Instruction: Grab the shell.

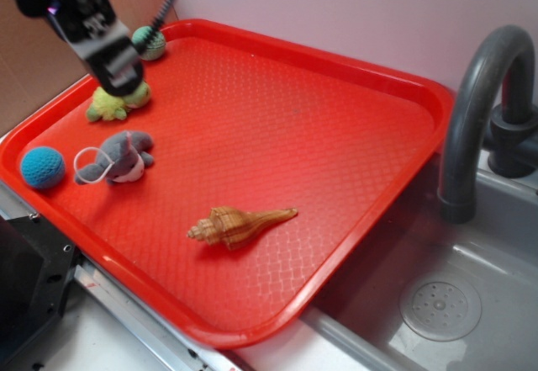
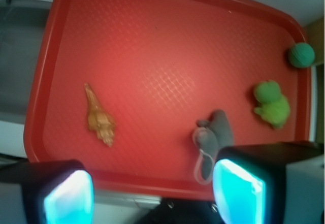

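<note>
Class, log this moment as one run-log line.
gripper: open, empty | shell: on tray, untouched | phase: pre-approach

A big red tray (image 1: 403, 85) with a textured bottom and a raised rim carries it all, sitting partly over a grey sink (image 1: 471, 304). Out in the open, well apart from the rest, lies the shell (image 1: 239, 224) on its side, pointed tail aimed toward the sink. Over at the other end: a blue ball (image 1: 42, 166) near the rim, a grey plush toy (image 1: 118, 156) (white cord loop attached) just beside it, then a green plush toy (image 1: 113, 103), and a teal ball (image 1: 151, 43) in the far corner.
</note>
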Robot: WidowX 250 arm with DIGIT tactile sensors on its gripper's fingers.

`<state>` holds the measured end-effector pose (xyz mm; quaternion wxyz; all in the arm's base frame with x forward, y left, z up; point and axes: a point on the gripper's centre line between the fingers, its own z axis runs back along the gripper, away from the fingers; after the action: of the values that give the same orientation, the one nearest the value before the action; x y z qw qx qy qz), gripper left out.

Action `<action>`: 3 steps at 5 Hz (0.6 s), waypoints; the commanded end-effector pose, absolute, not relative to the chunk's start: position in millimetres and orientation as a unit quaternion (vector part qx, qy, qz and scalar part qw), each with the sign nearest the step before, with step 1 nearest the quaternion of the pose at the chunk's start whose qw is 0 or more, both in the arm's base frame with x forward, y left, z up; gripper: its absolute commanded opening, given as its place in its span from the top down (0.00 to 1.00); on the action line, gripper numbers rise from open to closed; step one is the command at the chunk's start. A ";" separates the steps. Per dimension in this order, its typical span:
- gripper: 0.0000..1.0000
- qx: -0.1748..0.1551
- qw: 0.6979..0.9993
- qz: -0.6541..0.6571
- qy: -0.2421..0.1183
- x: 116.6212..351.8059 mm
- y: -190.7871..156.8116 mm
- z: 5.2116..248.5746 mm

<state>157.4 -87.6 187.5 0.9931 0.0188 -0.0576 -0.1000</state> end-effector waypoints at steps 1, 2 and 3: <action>0.00 -0.004 0.989 -0.146 -0.036 160.2 -118.3 147.3; 0.00 -0.007 0.987 -0.153 -0.040 162.0 -120.3 136.4; 0.00 -0.001 0.983 -0.185 -0.023 170.2 -127.1 115.7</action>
<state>171.4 -123.1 109.7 0.9837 0.0052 -0.0103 -0.1793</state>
